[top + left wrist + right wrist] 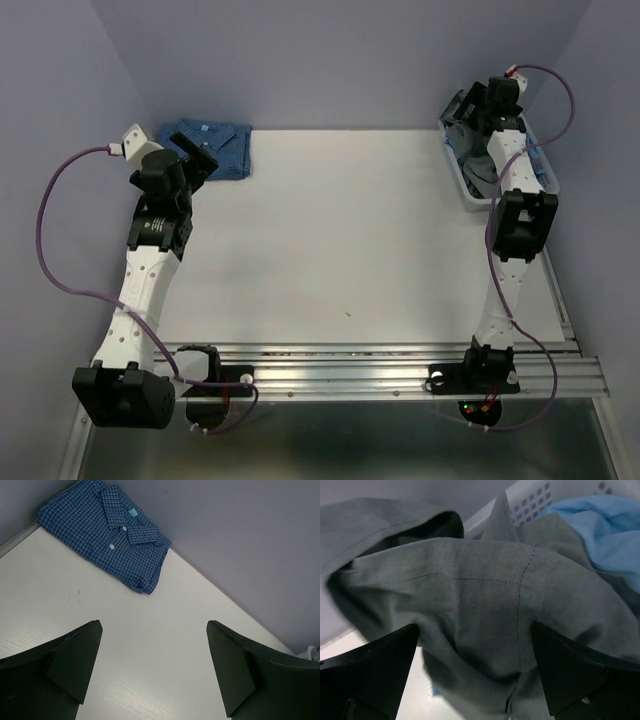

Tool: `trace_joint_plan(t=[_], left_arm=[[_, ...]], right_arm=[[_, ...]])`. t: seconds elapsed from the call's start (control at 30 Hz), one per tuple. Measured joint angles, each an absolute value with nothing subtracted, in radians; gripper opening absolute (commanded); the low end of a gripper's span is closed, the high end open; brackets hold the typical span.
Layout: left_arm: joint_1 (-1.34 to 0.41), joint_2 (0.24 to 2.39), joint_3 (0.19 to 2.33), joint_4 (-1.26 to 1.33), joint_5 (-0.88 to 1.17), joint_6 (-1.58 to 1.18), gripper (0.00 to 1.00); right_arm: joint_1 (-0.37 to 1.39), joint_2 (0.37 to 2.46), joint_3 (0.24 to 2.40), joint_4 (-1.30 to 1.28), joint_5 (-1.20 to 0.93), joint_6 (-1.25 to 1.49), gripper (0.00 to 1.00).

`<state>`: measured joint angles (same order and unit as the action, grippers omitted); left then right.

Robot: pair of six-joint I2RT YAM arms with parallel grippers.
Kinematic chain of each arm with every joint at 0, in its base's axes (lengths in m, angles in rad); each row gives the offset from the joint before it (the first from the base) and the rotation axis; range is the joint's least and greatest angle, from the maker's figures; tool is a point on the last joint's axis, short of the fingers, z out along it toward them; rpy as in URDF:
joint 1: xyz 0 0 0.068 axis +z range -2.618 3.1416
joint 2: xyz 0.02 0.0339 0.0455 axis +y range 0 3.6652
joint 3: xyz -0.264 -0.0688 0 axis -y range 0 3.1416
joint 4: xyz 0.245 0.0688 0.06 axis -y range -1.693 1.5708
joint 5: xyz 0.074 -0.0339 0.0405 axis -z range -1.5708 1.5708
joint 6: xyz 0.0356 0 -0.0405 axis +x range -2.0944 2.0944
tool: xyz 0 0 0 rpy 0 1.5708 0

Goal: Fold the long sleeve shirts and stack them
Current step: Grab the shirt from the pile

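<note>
- The left tool [154, 626] is hanging wide open well above the bench [150, 680] and isn't gripping anything. Only bare white surface is showing between its two black fingers [75, 655].
- Ahead of that tool and off to its left, the dark blue check shirt [107, 535] is lying already folded. Its collar is facing up with the pale buttons showing, and it's sitting in the bench's far corner right by the purple wall [240, 540]. Tool and shirt are sitting apart, not touching.
- The right tool [475, 627] is gaping fully open too, hovering close over the slate-grey shirt [485, 595]. It isn't pinching anything, though honestly I can't tell from the wrist view whether the fingers are brushing the cloth.
- That grey shirt is bunching up in a crumpled heap straight in front of the right tool, at a white basket [535, 500] with a grid of holes in its wall.
- Past the grey shirt, on the tool's right, a light blue cloth [600, 525] is sitting in the same basket.
- In the overhead view, the right arm is reaching out to the basket at the bench's far right edge. The left arm is stretching toward the far left corner.
</note>
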<state>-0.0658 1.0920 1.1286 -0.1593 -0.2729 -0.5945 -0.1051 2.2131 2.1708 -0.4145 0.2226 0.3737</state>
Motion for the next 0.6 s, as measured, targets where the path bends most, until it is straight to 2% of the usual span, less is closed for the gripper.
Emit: trace_joint_plan(t=[0.03,0.07,0.1,0.13,0.17,0.3,0.37,0.6], left_arm=[[-0.066,1.1,1.129,-0.158,-0.27,-0.593,0.99],[-0.066,1.108,1.129,-0.157,-0.269,-0.593,0.99],[-0.066,1.122,1.129,-0.156,-0.265,-0.592,0.99],[-0.066,1.134,1.129,-0.157,-0.262,-0.591,0.99],[-0.066,1.145,1.129,-0.157,-0.26,-0.591,0.99],[-0.066,1.183,1.129,-0.157,-0.239,-0.585,0.99],[-0.066,1.195,1.129,-0.154,-0.227,-0.583,0.99],[-0.066,1.217,1.132,-0.14,-0.185,-0.571,0.99]], right_arm=[[-0.106,2.289,2.24,-0.417,0.212,0.369,0.91],[-0.108,2.342,2.281,-0.419,0.202,0.368,0.56],[-0.11,2.408,2.337,-0.439,0.186,0.359,0.39],[-0.111,2.446,2.363,-0.447,0.173,0.347,0.17],[-0.112,2.468,2.381,-0.457,0.166,0.345,0.08],[-0.115,2.457,2.37,-0.456,0.157,0.326,0.08],[-0.117,2.394,2.318,-0.443,0.168,0.306,0.01],[-0.116,2.165,2.293,-0.429,0.233,0.216,0.01]])
